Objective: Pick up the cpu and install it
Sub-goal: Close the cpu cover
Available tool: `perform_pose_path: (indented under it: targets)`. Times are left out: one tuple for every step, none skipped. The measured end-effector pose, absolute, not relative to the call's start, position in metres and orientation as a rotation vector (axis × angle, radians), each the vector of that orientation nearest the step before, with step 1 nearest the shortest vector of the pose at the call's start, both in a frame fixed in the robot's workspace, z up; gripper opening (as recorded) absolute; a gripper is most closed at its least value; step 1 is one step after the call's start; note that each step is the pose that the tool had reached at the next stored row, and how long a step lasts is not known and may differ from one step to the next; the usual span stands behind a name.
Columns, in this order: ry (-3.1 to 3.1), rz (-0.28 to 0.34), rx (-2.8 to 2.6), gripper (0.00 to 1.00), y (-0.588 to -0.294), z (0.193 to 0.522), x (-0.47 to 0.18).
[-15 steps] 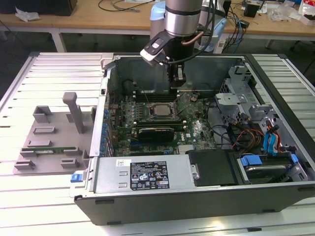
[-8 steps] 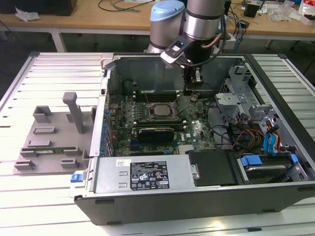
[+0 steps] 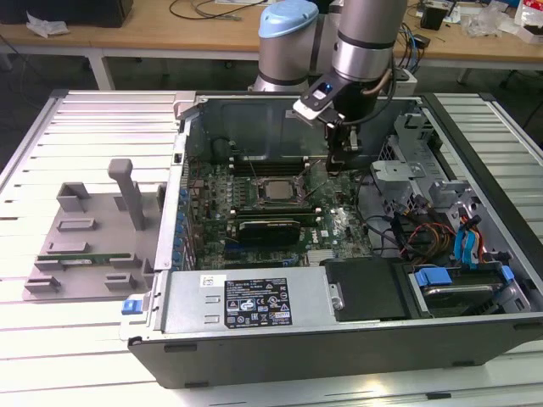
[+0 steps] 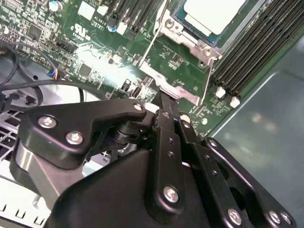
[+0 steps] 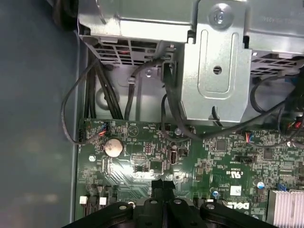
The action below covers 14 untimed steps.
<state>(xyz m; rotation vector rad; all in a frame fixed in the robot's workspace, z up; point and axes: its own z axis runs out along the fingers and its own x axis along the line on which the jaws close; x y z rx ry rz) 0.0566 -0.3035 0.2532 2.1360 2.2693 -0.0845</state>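
Note:
The cpu (image 3: 273, 190) lies flat in the socket in the middle of the green motherboard (image 3: 254, 242), silver top up. In the second wrist view the cpu (image 4: 213, 14) sits inside the socket's metal frame (image 4: 190, 45). My gripper (image 3: 335, 166) hangs inside the open computer case, just to the exterior view's right of the socket. Its black fingers (image 4: 166, 128) are pressed together, shut, with nothing seen between them. Their tips (image 5: 163, 184) stand close over the board by the outer tab of the socket frame (image 4: 168, 90).
A grey holder (image 3: 93, 229) with a long green memory stick (image 3: 81, 254) lies on the slatted table at the exterior view's left. Case walls, a metal drive cage (image 5: 216, 61), loose black cables (image 5: 133, 90) and a finned heatsink (image 5: 285, 206) crowd the gripper.

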Motion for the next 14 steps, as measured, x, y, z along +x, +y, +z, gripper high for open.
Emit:
perform_pose_path:
  targets:
    - [2.269, -0.084, 2.136, 0.11, -0.303, 0.253, 0.054]
    - [2.270, -0.084, 2.136, 0.11, -0.303, 0.253, 0.052]
    - [2.269, -0.084, 2.136, 0.11, -0.303, 0.253, 0.051]
    - [2.269, -0.084, 2.136, 0.11, -0.303, 0.253, 0.047]
    - [2.269, -0.084, 2.136, 0.11, -0.303, 0.253, 0.043]
    - [2.269, -0.084, 2.136, 0.11, -0.303, 0.253, 0.039]
    - [2.269, -0.084, 2.136, 0.11, -0.304, 0.253, 0.037]
    - [2.269, -0.083, 2.136, 0.11, -0.303, 0.253, 0.033]
    - [2.269, -0.083, 2.136, 0.11, -0.304, 0.253, 0.027]
    - [2.269, -0.083, 2.136, 0.11, -0.304, 0.253, 0.025]
    - [2.269, -0.083, 2.136, 0.11, -0.303, 0.253, 0.023]
    - [2.269, -0.083, 2.136, 0.11, -0.304, 0.253, 0.020]
    - [2.269, -0.083, 2.136, 0.11, -0.304, 0.253, 0.018]
    - [2.269, -0.083, 2.136, 0.11, -0.304, 0.253, 0.016]
